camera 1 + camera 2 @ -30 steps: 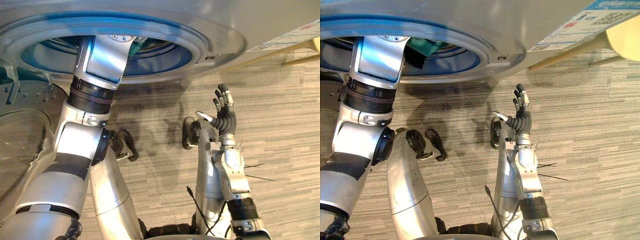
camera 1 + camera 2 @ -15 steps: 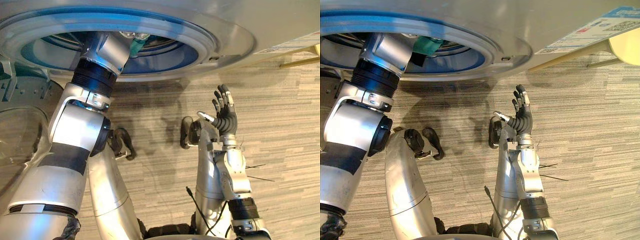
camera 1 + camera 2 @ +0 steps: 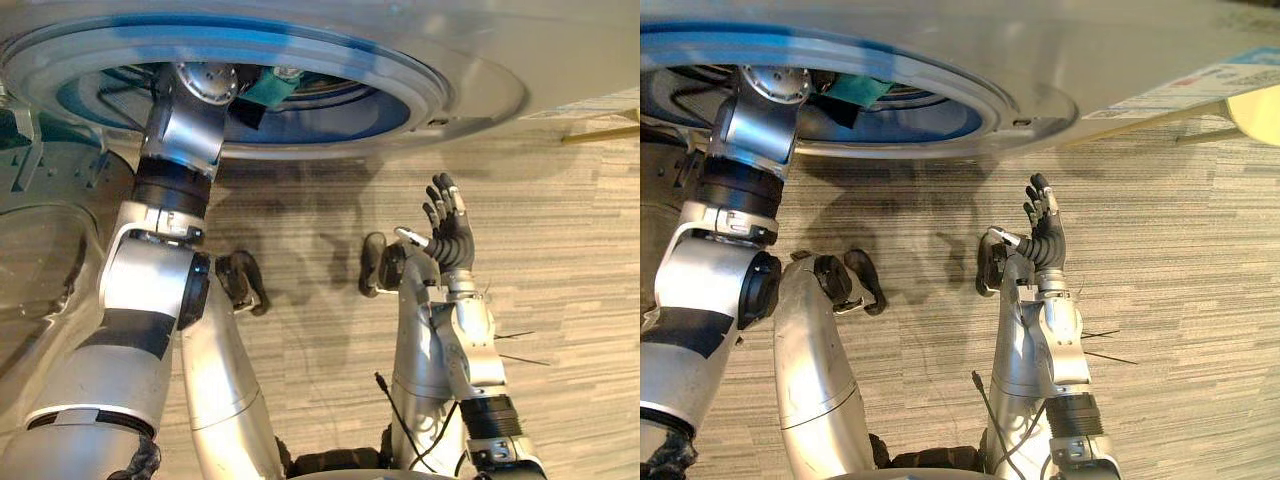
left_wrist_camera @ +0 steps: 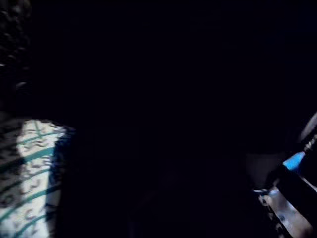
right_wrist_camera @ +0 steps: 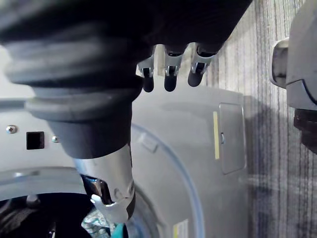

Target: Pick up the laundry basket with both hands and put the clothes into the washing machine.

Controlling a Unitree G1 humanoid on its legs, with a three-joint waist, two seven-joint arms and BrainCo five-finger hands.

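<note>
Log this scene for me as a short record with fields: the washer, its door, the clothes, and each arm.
washing machine: front loader with a round opening
door: swung open, at the robot's left
clothes: teal cloth inside the drum
left arm: reaches into the drum, its hand inside
right hand: open, raised over the floor, holding nothing
</note>
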